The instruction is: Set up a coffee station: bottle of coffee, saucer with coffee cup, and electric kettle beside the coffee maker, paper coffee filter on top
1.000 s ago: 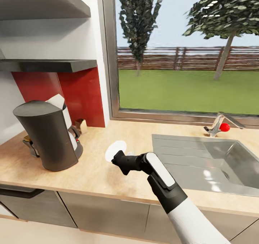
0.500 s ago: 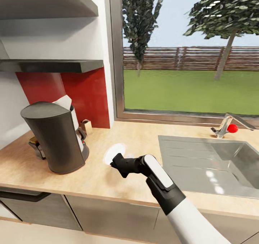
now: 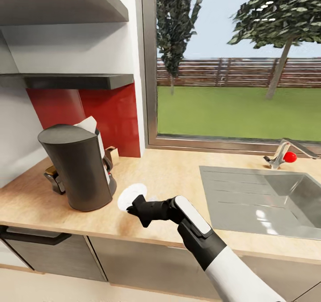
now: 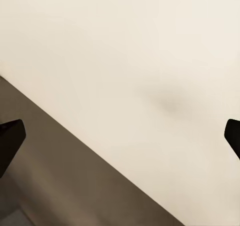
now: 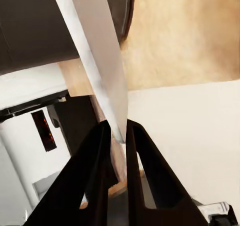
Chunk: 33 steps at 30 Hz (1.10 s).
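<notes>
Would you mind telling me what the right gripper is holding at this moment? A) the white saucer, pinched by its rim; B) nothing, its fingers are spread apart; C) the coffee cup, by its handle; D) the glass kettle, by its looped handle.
A: the right gripper has its fingers closed on the rim of the saucer, which the right wrist view shows edge-on between them, beside the coffee maker.

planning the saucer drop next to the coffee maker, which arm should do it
Right. Its gripper is shut on the saucer's edge, over the kitchen countertop beside the coffee maker. The left fingers are spread open and hold nothing.
</notes>
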Tool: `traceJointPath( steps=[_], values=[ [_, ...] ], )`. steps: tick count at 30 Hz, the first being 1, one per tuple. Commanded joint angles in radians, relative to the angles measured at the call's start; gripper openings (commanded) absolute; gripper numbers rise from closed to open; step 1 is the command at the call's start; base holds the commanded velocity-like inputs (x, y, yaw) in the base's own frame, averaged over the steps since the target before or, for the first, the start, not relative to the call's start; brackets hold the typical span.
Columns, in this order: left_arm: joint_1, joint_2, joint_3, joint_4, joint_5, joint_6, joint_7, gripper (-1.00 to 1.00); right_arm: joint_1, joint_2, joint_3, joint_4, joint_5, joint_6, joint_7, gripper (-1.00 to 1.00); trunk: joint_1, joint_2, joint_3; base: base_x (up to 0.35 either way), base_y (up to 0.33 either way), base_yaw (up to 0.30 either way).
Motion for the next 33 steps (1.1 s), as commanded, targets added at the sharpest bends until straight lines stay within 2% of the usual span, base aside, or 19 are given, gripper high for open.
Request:
traceJointPath(
  steps=[1, 5, 11, 17, 25, 33],
  values=[
    [0.001, 0.0, -0.001, -0.004, 0.01, 0.005, 0.005, 1.0, -0.001, 0.0, 0.001, 0.012, -0.006, 0.001, 0.028, -1.0, 0.001, -0.002, -0.002, -0.001, 0.002, 0.0],
    [0.001, 0.0, -0.001, -0.004, 0.01, 0.005, 0.005, 1.0, -0.001, 0.0, 0.0, 0.083, -0.006, 0.003, 0.114, -1.0, 0.001, -0.002, -0.002, 0.0, 0.0, 0.0],
    [0.001, 0.0, -0.002, -0.004, 0.01, 0.003, 0.005, 1.0, -0.001, 0.0, -0.001, 0.095, -0.007, 0.006, 0.148, -1.0, 0.001, -0.002, -0.002, 0.0, 0.0, 0.0],
    [0.001, 0.0, -0.001, -0.004, 0.01, 0.003, 0.005, 1.0, -0.001, 0.0, 0.001, 0.162, -0.007, 0.009, 0.261, -1.0, 0.001, -0.002, -0.002, 0.0, 0.0, 0.0],
    [0.006, 0.001, -0.005, 0.02, 0.007, -0.006, 0.004, 1.0, 0.016, 0.0, 0.008, 0.208, -0.004, 0.013, 0.269, -1.0, 0.001, -0.002, -0.002, 0.0, 0.092, 0.0],
    [0.006, 0.0, -0.005, 0.065, 0.005, -0.045, 0.003, 1.0, 0.022, 0.0, 0.008, 0.227, -0.004, 0.014, 0.269, -1.0, 0.001, -0.002, -0.002, 0.0, 0.055, 0.0]
  ],
)
